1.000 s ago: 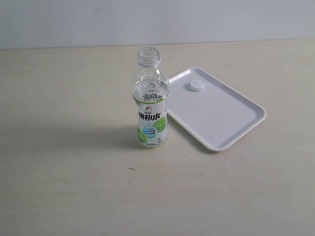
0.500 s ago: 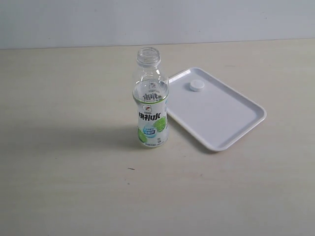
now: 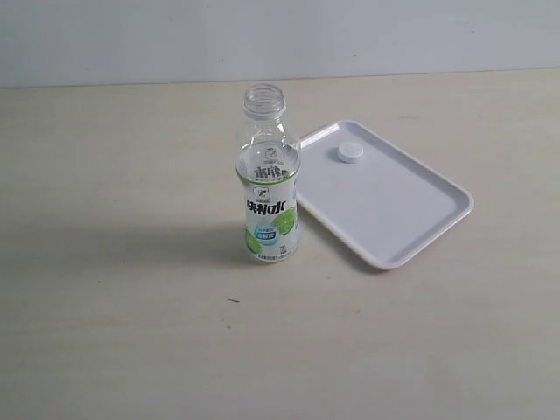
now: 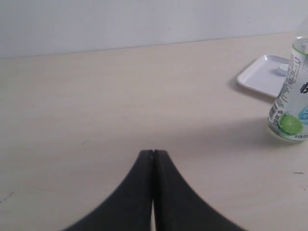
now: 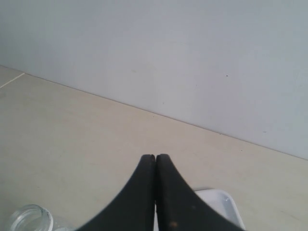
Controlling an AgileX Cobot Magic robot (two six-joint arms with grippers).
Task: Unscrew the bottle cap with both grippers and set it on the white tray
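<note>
On white tray (image 3: 398,210) sits bottle cap (image 3: 350,153), w/ open bottle (image 3: 268,197) beside.

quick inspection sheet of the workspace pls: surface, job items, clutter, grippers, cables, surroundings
surface: pale beige table, one small dark speck in front of the bottle
job's things: bottle upright, neck open, no cap on it; bottle cap lies on the white tray near its far corner; the tray sits beside the bottle
clutter: nothing seen
grippers: left gripper shut and empty, fingers together over bare table; right gripper shut and empty; neither shows in the exterior view
cables: nothing seen
surroundings: plain pale wall behind the table
</note>
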